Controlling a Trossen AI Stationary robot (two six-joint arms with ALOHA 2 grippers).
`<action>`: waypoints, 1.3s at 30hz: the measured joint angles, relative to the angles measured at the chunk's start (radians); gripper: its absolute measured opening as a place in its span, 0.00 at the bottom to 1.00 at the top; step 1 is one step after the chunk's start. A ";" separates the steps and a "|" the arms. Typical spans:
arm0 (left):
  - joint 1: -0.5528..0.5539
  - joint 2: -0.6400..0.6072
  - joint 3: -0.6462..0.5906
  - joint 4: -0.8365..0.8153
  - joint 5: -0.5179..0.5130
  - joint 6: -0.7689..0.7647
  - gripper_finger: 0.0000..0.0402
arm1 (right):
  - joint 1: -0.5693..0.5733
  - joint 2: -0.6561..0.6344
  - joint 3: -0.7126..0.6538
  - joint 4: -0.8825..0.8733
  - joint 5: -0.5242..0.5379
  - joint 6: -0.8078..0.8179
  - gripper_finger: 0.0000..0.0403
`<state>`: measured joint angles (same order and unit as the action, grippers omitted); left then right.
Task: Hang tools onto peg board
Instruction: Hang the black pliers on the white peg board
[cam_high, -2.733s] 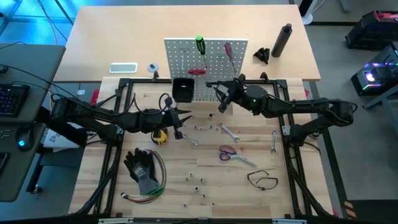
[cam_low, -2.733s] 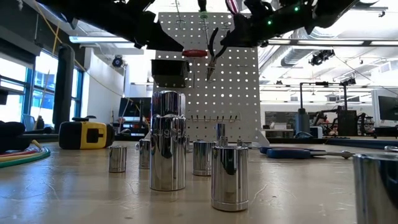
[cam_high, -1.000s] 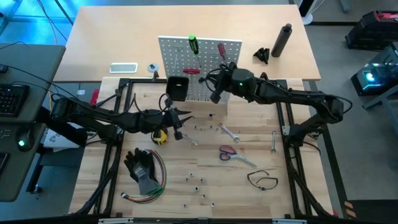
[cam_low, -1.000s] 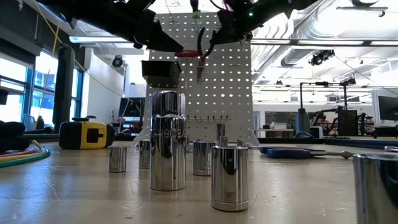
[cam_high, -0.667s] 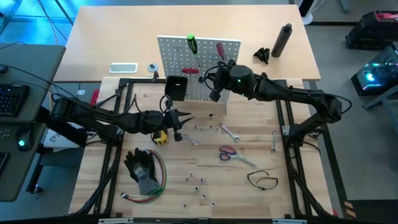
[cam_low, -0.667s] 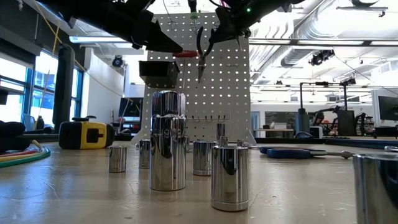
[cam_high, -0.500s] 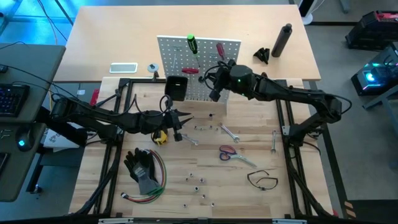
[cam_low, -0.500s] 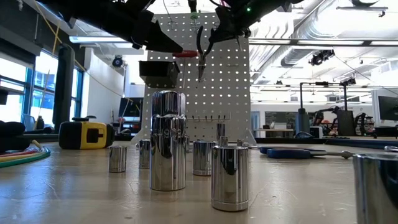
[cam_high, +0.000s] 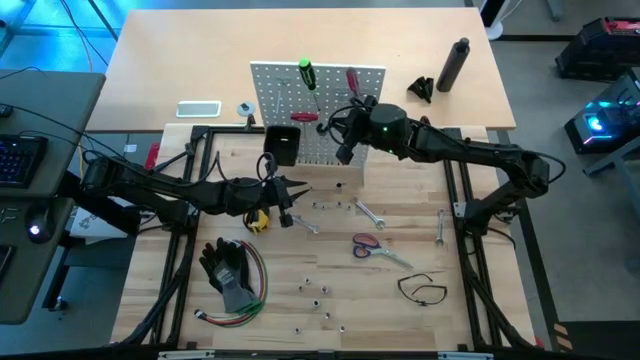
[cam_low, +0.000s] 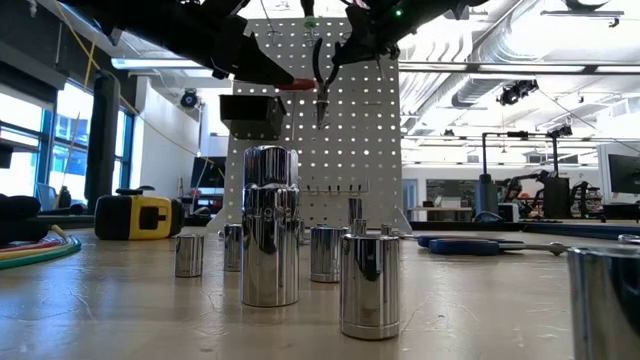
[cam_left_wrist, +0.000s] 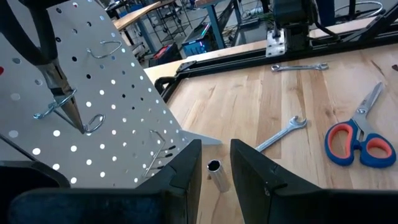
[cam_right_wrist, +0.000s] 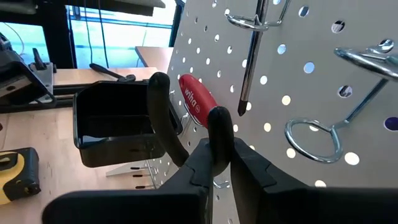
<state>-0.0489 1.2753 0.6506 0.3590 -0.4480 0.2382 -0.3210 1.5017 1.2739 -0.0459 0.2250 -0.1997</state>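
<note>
Since 2.7 seconds ago the peg board (cam_high: 318, 110) has shifted slightly toward the left arm's side, and the right gripper (cam_high: 345, 130) has gone with it. That gripper's fingers are clamped together on the black-handled pliers (cam_right_wrist: 186, 146), whose slim jaws point down against the board's face in the low view (cam_low: 320, 85).

Taking the peg board as landmark: it stands upright at the far end of the wooden tabletop (cam_high: 330, 280). On its face a black bin (cam_high: 282, 142) is mounted on the left arm's side, a green-handled screwdriver (cam_high: 306, 73) and a red-handled screwdriver (cam_high: 353, 82) hang near its top, and a red Wiha handle (cam_right_wrist: 194, 102) sits just beside the held pliers.

In front of the board's bin, the left gripper (cam_high: 288, 200) hovers over the table with its fingers a little apart, holding nothing. Next to it lies the yellow tape measure (cam_high: 258, 219).

Well in front of the board lie red-handled scissors (cam_high: 370, 246), a silver wrench (cam_high: 369, 212), a second wrench (cam_high: 440, 228), a thin black loop (cam_high: 420, 289) and scattered metal sockets (cam_high: 318, 292). Black gloves (cam_high: 228, 270) lie in front of the tape measure.
</note>
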 joint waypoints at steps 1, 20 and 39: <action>0.000 0.000 0.000 0.000 0.000 0.000 0.19 | 0.000 0.000 0.000 0.001 -0.001 0.000 0.05; 0.000 0.000 0.000 -0.004 0.000 0.000 0.19 | 0.001 0.008 0.000 0.046 -0.036 -0.006 0.05; 0.003 0.000 -0.001 -0.033 -0.008 -0.001 0.19 | 0.018 0.041 0.000 0.114 -0.042 -0.026 0.05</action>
<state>-0.0460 1.2755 0.6495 0.3260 -0.4560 0.2375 -0.3035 1.5429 1.2739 0.0686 0.1834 -0.2253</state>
